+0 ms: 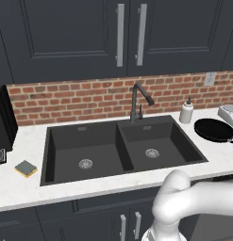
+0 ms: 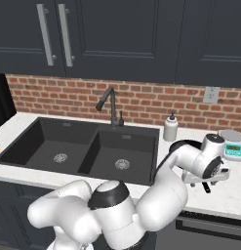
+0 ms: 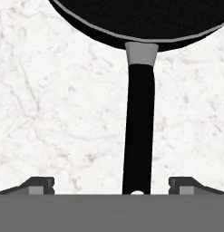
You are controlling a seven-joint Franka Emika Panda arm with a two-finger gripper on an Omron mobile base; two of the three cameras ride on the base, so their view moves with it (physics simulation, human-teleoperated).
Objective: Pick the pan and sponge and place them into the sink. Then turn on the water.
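The black pan [image 1: 213, 129] lies on the white marble counter right of the sink [image 1: 122, 123]. In the hand view the pan's rim [image 3: 131, 18] is at the top and its thin dark handle [image 3: 138, 131] runs down between my fingertips [image 3: 38, 185]. My gripper [image 3: 112, 185] is open, hovering just above the handle and straddling it without touching. From the right base view the gripper [image 2: 206, 181] points down at the counter, the arm hiding most of the pan [image 2: 178, 145]. The sponge [image 1: 26, 168] sits on the counter left of the sink. No water runs from the faucet [image 1: 137, 101].
A white soap bottle [image 1: 186, 112] stands behind the pan near the brick wall. A kitchen scale [image 2: 233, 144] sits at the far right. A dark appliance [image 1: 4, 122] stands at the far left. Dark cabinets hang overhead.
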